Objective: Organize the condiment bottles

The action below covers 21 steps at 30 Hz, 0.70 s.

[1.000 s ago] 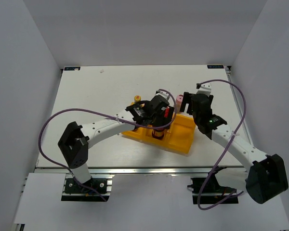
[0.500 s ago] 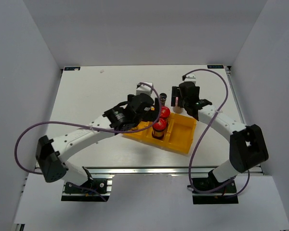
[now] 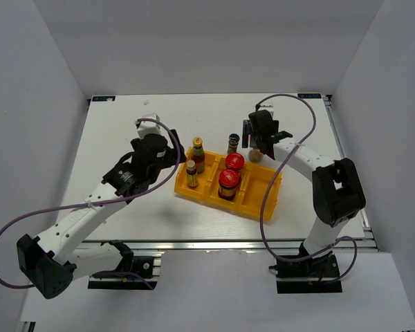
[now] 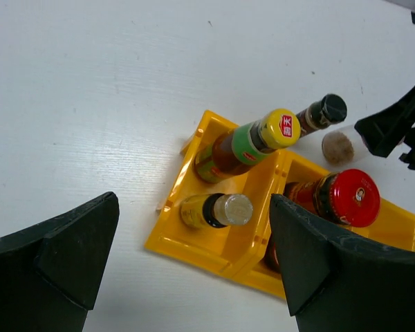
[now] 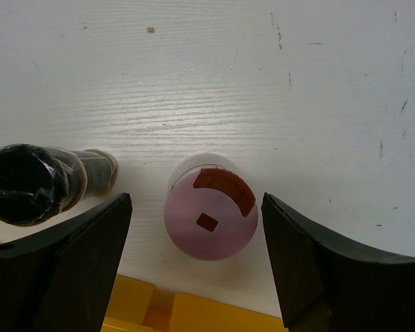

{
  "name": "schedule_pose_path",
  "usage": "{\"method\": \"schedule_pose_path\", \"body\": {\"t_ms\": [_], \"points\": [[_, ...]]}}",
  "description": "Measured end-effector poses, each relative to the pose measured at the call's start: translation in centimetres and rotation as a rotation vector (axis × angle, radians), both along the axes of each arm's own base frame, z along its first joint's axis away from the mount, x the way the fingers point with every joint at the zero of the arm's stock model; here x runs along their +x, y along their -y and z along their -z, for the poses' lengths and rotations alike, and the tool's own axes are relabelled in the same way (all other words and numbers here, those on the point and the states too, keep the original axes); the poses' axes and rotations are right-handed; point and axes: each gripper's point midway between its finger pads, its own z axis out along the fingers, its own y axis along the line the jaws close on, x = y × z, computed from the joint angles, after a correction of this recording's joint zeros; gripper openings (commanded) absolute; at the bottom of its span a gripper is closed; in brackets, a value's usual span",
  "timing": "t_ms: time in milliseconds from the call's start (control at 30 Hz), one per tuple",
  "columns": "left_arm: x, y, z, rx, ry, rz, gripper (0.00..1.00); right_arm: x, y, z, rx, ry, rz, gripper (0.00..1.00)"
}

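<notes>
The yellow tray (image 3: 264,191) holds two slim sauce bottles in its left compartment, one yellow-capped (image 3: 197,153) and one pale-capped (image 3: 191,173). Two red-lidded jars (image 3: 234,162) (image 3: 228,181) stand in the middle compartment. The dark spice jar (image 3: 233,143) and the pink-lidded shaker (image 3: 256,156) stand on the table behind the tray. My left gripper (image 3: 170,149) is open and empty, left of the tray and above it (image 4: 194,207). My right gripper (image 5: 196,200) is open, a finger on each side of the shaker (image 5: 210,221), not touching it.
The left wrist view shows both slim bottles (image 4: 235,149) (image 4: 233,209), one red lid (image 4: 353,197) and the spice jar (image 4: 328,109). The tray's right compartment holds nothing. The spice jar (image 5: 28,183) stands close beside the right gripper's left finger (image 5: 69,270). White walls surround the table.
My left arm has pulled back left from the tray, uncovering two slim bottles in the left compartment. My right gripper has moved back and left to over the shaker.
</notes>
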Motion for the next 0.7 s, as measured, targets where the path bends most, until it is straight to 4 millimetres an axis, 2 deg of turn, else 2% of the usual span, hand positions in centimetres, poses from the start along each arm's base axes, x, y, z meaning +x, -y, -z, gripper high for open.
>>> {"method": "schedule_pose_path", "body": {"t_ms": [67, 200, 333, 400, 533, 700], "points": [[0.3, -0.4, -0.3, -0.010, 0.014, -0.014, 0.98, 0.1, 0.0, 0.1, 0.001, -0.008, 0.009, 0.76], [1.2, -1.9, 0.0, -0.009, 0.020, -0.059, 0.98, 0.2, 0.2, 0.0, 0.001, -0.015, 0.036, 0.74], [2.1, -3.7, 0.7, -0.017, 0.013, -0.099, 0.98, 0.5, 0.4, -0.3, -0.005, -0.014, 0.065, 0.61], [2.5, -4.4, 1.0, -0.021, 0.010, -0.111, 0.98, 0.6, 0.5, -0.4, -0.007, -0.014, 0.079, 0.58], [2.7, -4.4, 1.2, -0.026, 0.002, -0.093, 0.98, 0.4, 0.9, -0.3, -0.011, -0.021, 0.101, 0.60], [2.7, -4.4, 1.4, -0.032, -0.007, -0.084, 0.98, 0.2, 1.2, -0.2, -0.020, -0.032, 0.110, 0.43]]}}
